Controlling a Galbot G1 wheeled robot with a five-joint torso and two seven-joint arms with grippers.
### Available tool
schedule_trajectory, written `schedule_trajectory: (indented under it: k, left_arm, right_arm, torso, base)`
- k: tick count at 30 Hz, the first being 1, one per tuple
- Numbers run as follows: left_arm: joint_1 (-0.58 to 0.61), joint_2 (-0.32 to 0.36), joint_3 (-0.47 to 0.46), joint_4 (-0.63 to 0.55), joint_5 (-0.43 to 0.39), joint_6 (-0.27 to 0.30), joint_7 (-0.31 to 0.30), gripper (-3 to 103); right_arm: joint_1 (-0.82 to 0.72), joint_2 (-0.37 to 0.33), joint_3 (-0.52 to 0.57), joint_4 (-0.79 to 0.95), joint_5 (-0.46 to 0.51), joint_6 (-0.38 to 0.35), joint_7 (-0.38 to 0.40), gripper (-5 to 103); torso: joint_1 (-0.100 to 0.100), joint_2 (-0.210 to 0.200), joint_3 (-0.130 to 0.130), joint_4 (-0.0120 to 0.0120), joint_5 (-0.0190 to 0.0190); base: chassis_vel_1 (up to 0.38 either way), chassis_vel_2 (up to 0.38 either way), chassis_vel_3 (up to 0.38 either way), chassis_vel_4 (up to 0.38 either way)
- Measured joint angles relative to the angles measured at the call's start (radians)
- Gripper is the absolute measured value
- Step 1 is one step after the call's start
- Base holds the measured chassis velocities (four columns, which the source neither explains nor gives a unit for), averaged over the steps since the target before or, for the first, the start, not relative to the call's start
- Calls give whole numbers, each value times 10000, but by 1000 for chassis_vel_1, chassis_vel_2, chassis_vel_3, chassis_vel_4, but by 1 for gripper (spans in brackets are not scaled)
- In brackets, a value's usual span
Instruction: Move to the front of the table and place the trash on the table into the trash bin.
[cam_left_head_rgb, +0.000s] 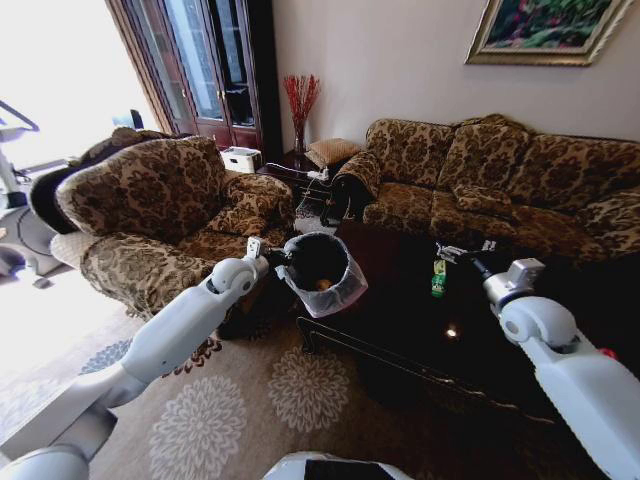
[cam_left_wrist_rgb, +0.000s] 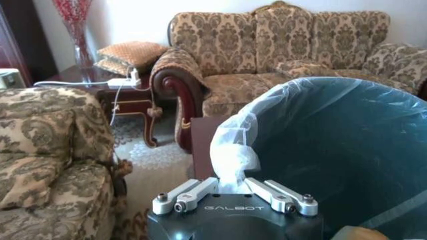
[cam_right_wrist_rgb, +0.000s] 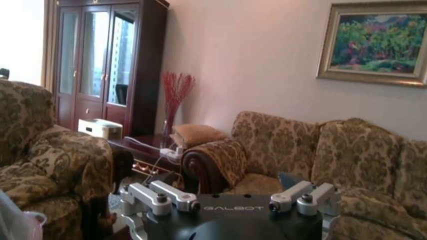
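The trash bin (cam_left_head_rgb: 318, 268), round, dark and lined with a whitish-blue bag, hangs tilted over the near left corner of the dark table (cam_left_head_rgb: 400, 330). My left gripper (cam_left_head_rgb: 270, 256) is shut on its rim and bag. In the left wrist view the fingers (cam_left_wrist_rgb: 200, 192) pinch the bunched liner of the trash bin (cam_left_wrist_rgb: 333, 150). A small brownish item (cam_left_head_rgb: 323, 285) lies inside. A green packet (cam_left_head_rgb: 438, 280) of trash stands on the tabletop. My right gripper (cam_left_head_rgb: 455, 252) hovers just above and behind it, open and holding nothing, with its fingers (cam_right_wrist_rgb: 163, 196) spread wide.
A patterned armchair (cam_left_head_rgb: 160, 215) stands to the left and a long sofa (cam_left_head_rgb: 500, 180) behind the table. A small side table (cam_left_head_rgb: 300, 170) with a red-twig vase fills the corner. A floral rug (cam_left_head_rgb: 230, 410) lies in front. A small red thing (cam_left_head_rgb: 607, 352) shows at the far right.
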Motion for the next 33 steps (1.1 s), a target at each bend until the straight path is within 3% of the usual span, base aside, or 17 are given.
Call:
schedule_trajectory:
  k: [4,11,17,33]
  left_arm:
    - [407,126,-315,-496,-135,-80,-45,2]
    - [744,351,-583,-914,-213,-101,-74,2]
    - [989,448,-760,-1112,-238,-115,-72,2]
    - [1552,737,-1052,-1832,-262,-205,-49,2]
  right_arm:
    - [-157,155,-57,-51,60,-46,275,100]
    - [-343,212,1,-89,54,-25,68,100]
    - [-411,273,-50,-102,22,89,-21,100]
    - [-485,375,-343,-68,-320,324,-52,100]
  torso:
    - [1,0,1,-10,-2]
    - [0,0,0,7,-1]
    - [-1,0,0,4,-2]
    - [-4,2,-1,0,-7]
  base:
    - [-57,-60,-55,-60]
    - [-8,-4,7,7]
    - [-92,-79,99,82]
    - [-285,-245,263,222]
